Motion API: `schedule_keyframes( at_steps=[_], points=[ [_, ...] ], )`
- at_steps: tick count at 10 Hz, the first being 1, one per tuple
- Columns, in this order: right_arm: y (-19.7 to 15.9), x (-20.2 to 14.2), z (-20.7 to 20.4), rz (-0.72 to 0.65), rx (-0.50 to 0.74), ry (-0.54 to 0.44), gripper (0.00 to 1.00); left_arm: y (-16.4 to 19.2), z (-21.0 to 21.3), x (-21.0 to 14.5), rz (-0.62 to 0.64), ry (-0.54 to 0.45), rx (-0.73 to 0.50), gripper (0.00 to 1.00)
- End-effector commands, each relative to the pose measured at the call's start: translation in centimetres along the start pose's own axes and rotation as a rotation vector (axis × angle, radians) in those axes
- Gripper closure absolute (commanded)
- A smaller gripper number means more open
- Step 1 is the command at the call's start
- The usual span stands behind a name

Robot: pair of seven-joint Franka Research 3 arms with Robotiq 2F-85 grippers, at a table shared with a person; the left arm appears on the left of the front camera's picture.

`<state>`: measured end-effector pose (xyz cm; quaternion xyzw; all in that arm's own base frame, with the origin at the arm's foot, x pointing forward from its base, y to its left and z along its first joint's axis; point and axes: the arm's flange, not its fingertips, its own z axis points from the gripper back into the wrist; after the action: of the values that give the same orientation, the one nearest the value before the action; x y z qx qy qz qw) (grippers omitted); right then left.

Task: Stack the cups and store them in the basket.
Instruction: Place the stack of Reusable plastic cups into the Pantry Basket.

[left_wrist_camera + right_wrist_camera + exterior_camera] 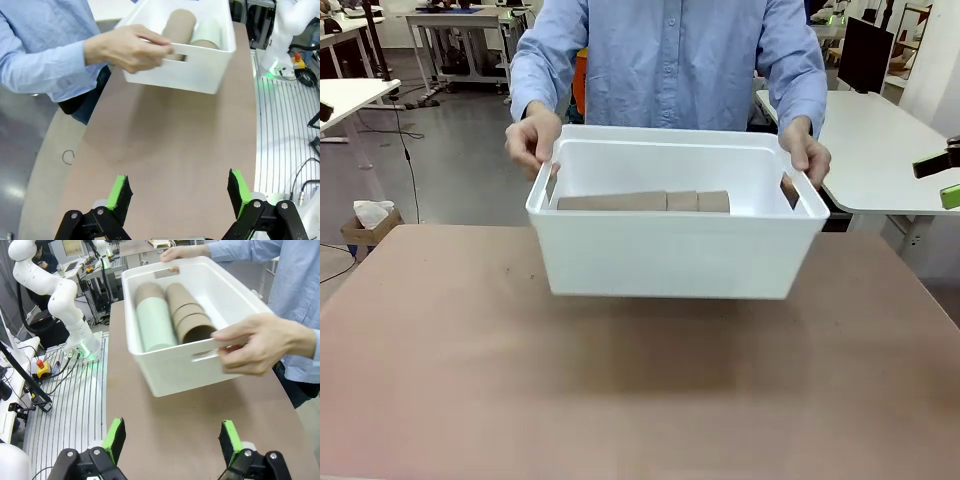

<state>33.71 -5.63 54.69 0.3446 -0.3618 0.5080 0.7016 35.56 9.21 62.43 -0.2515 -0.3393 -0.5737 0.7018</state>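
White basket [175, 370] with the cups [187, 315] lying lengthwise hangs at twelve o'clock in the person's hands [255, 347], well beyond my two empty, spread grippers [172, 440].

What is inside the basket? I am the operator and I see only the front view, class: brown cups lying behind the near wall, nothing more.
Observer: The right wrist view looks down into the basket. Beside the nested brown cups lies a mint green cup with another brown cup nested in it.
Operator: How is the basket held?
Observer: The person's hands grip the slot handles in its short sides, fingers through the slots.
Operator: And the grippers?
Observer: The left gripper and the right gripper are both open, hovering over bare table apart from the basket.
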Motion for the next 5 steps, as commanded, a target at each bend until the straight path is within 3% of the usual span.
schedule_keyframes(
  at_steps=[1,5],
  points=[
    [0.15,0.3,-0.05,-0.011,0.0,-0.017,0.0,-0.1,0.12,0.31,0.009,-0.014,-0.006,0.0],
    [0.15,0.3,-0.05,-0.011,0.0,-0.017,0.0,-0.1,0.12,0.31,0.009,-0.014,-0.006,0.0]
  ],
)
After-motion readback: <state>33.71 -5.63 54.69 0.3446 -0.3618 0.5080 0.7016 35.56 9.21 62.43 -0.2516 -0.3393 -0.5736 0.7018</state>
